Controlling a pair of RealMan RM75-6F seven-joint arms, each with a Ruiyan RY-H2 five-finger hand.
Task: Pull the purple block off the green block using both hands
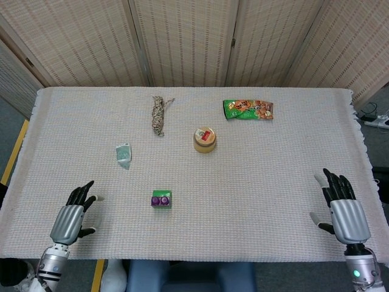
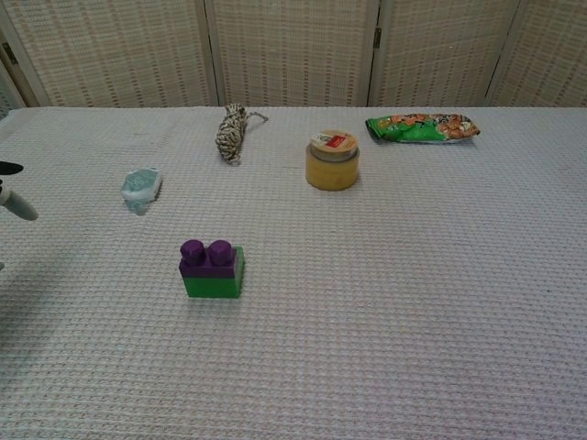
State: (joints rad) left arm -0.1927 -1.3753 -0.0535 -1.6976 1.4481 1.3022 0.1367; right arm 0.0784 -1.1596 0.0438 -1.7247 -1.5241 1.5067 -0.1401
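Note:
A purple block with two round studs sits pressed onto a green block near the front middle of the cloth-covered table. My left hand hovers over the front left of the table, fingers spread, holding nothing, well left of the blocks. In the chest view only its fingertips show at the left edge. My right hand is at the front right edge, fingers apart and empty, far from the blocks.
A coiled rope lies at the back, a green snack bag at the back right, a yellow jar in the middle. A small teal packet lies left of centre, behind the left hand.

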